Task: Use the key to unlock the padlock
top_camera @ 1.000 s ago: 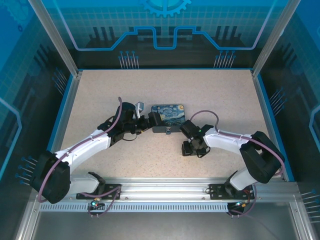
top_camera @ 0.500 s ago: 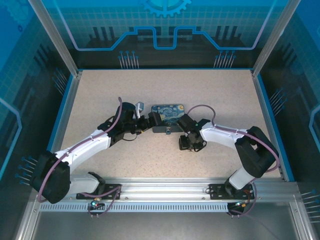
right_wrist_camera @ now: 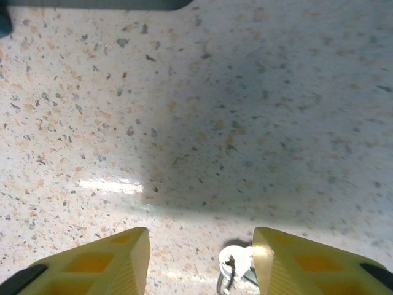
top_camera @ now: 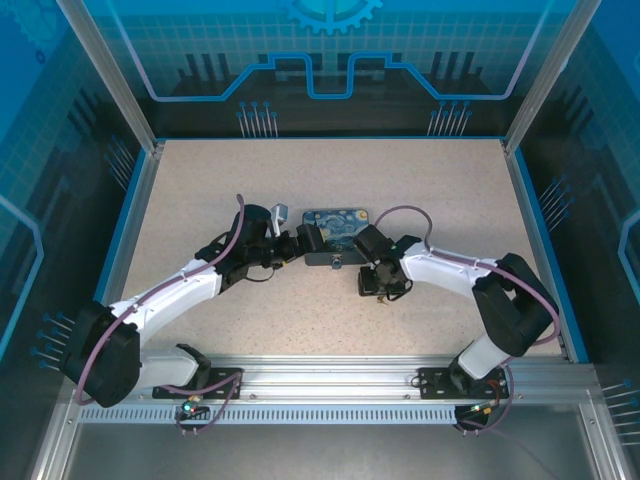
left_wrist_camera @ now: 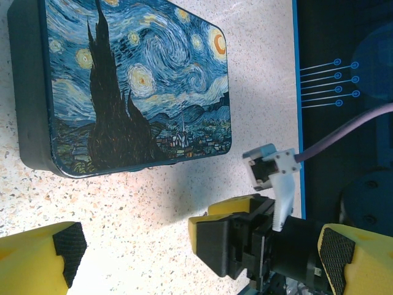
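Since the key (right_wrist_camera: 235, 263) lies flat on the table (right_wrist_camera: 184, 123) a little way off the near side of the box (top_camera: 337, 226), the step in hand looks to be picking it up. The right gripper (right_wrist_camera: 199, 265) is placed for that: its yellow fingers (right_wrist_camera: 116, 261) stand apart, one on each side of the key, gripping nothing. The key sits closer to one finger than the other. A good pick, I judge, means centring over it first, going down until the tips almost meet the table, then closing slowly so the thin metal is pinched rather than flicked aside. Its small ring (right_wrist_camera: 222, 284) may snag. The padlock (top_camera: 338, 263) hangs at the near wall of the box, not far from the key. Just beside the box's left end, the left gripper (top_camera: 306, 240) hovers wide open and empty, well placed to steady the box. The box is shut, lid down, and what is inside cannot be told.
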{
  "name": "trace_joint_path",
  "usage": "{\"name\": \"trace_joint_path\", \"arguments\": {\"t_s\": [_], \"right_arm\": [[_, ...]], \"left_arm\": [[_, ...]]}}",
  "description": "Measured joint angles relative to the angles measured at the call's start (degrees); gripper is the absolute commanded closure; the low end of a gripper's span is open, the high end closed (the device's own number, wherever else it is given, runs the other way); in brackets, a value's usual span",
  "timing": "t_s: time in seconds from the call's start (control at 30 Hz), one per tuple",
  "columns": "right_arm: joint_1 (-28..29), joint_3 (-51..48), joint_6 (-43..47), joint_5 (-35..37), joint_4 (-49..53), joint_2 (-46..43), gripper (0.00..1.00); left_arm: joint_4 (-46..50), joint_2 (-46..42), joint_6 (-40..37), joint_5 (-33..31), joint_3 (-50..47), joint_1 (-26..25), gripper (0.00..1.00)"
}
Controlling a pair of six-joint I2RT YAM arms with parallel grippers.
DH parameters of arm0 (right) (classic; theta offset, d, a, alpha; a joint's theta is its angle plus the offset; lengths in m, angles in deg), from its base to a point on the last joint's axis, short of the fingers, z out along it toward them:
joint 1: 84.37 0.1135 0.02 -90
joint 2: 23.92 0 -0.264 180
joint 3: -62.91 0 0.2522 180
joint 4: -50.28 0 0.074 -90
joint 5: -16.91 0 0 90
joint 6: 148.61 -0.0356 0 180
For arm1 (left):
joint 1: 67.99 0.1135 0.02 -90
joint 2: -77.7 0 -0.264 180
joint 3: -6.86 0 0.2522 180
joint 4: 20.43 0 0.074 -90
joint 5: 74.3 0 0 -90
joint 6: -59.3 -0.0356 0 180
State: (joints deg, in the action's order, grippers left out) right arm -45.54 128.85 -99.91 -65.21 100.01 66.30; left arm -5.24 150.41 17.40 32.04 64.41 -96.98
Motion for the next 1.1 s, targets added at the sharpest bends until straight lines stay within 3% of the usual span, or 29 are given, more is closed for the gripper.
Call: {"name": "trace_joint_path", "arguments": {"t_s": [0.23, 0.6, 1.1], "right_arm": [[-0.02, 0.0, -10.1, 3.3, 5.2, -1.38, 0.57], [0.0, 0.0, -23.32, 3.21, 5.38, 0.68, 0.59], [0.87, 2.23, -27.98, 3.3, 5.57, 6.19, 0.67]], "left_arm": [[-0.04, 0.0, 0.0, 0.0, 0.0, 0.0, 0.01], [-0.55, 1.27, 0.0, 0.04, 0.0, 0.0, 0.01], [-1.77, 3.17, -0.2, 1.9, 1.07, 0.0, 0.01]]}}
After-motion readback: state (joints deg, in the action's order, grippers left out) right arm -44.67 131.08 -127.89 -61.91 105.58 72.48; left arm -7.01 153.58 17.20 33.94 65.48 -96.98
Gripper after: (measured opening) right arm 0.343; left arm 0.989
